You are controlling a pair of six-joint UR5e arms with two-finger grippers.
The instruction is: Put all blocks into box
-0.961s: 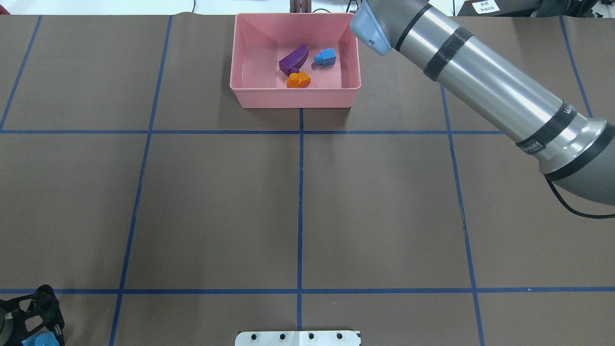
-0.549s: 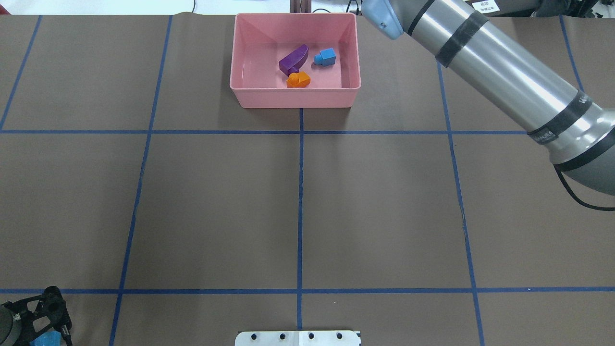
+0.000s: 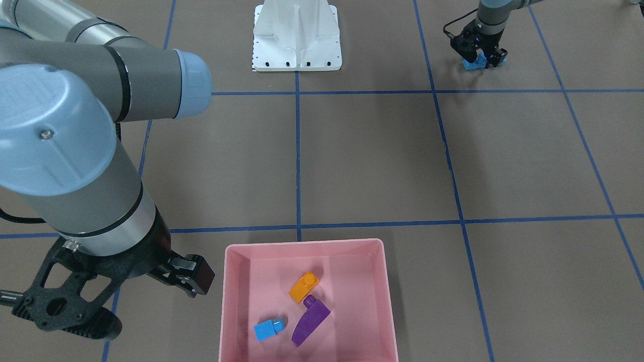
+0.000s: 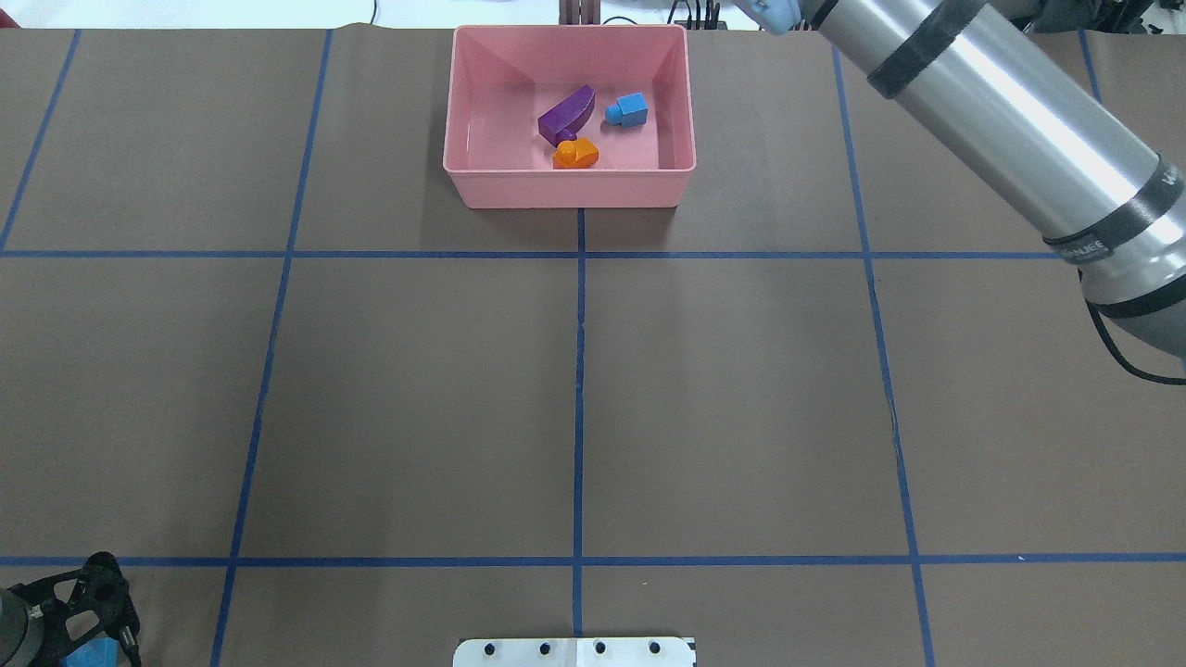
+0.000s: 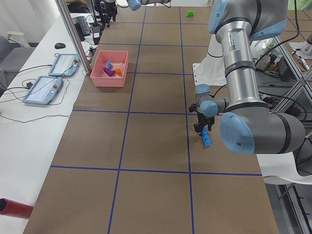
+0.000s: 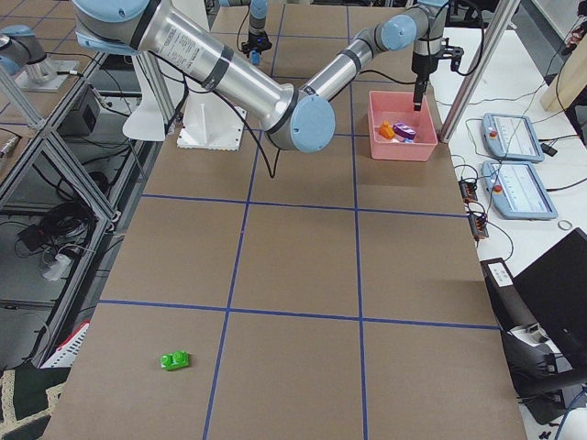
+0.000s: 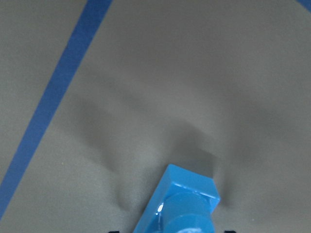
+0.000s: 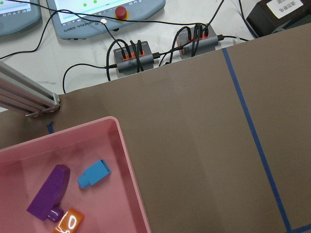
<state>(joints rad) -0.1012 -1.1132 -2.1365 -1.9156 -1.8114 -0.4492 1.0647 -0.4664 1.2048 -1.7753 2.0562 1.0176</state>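
Grey-framed teach pendant point(image 8: 99, 19) on the white bench past the table's far edge carries the words UNIVERSAL ROBOTS beside a red button point(image 8: 121, 11). The black band on the right arm point(image 4: 1001, 139) also has lettering, too broken to read, and a square code label point(image 5: 233, 46) sits on the left arm.

The pink box point(image 4: 570, 190) stands at the middle of the table's far edge. Inside it lie the purple wedge point(image 4: 567, 115), the orange block point(image 4: 575, 154) touching the wedge's end, and the small blue cube point(image 4: 627, 110) a little apart. The right gripper point(image 3: 156, 304) hangs raised just off the box's right side, jaws wide apart and empty.

The left gripper point(image 3: 481, 61) is down at the table near the robot's edge, toward the left end, with its fingers either side of the long blue bar point(image 3: 473, 64). They are closing but do not yet press on it. From overhead the gripper hides most of the bar. The green block point(image 6: 174, 360) lies alone near the table's right end, well apart from everything.

Brown paper covers the table point(image 4: 417, 389), crossed by blue tape lines. The white metal base point(image 4: 574, 651) sits at the robot's edge. Two cable hubs point(image 8: 133, 51) with black leads, an aluminium post point(image 5: 73, 36) and a computer mouse point(image 5: 59, 45) share the bench.
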